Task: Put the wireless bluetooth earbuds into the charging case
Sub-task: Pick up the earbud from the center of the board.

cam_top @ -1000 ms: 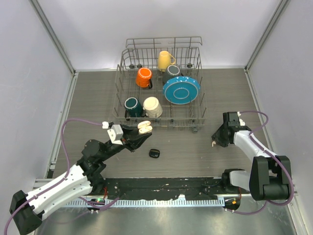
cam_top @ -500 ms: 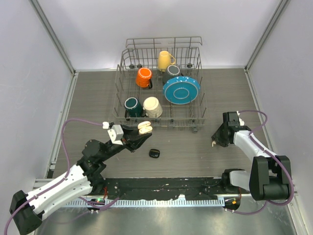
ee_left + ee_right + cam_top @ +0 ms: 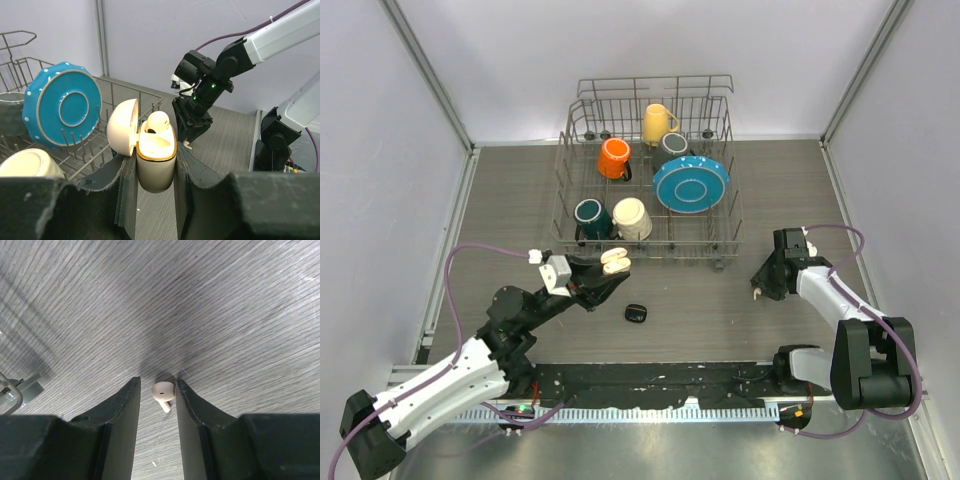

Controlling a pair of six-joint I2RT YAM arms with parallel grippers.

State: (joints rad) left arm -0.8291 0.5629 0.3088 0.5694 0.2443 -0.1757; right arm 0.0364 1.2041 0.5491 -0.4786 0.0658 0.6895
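One pinch: left gripper [image 3: 154,176] tight on glossy cream rounded case [image 3: 156,150], right gripper [image 3: 157,390] open around smooth white stemmed earbud [image 3: 163,390].

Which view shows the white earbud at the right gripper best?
Right wrist: the white earbud sits sharp and close between the fingers of the right gripper, stem visible. Left wrist shows it small and distant; top external shows only a speck.

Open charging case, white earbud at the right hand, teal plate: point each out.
open charging case [image 3: 156,165], left wrist view, front of its body
white earbud [image 3: 163,390], right wrist view, its rounded head
teal plate [image 3: 691,183], top external view, centre
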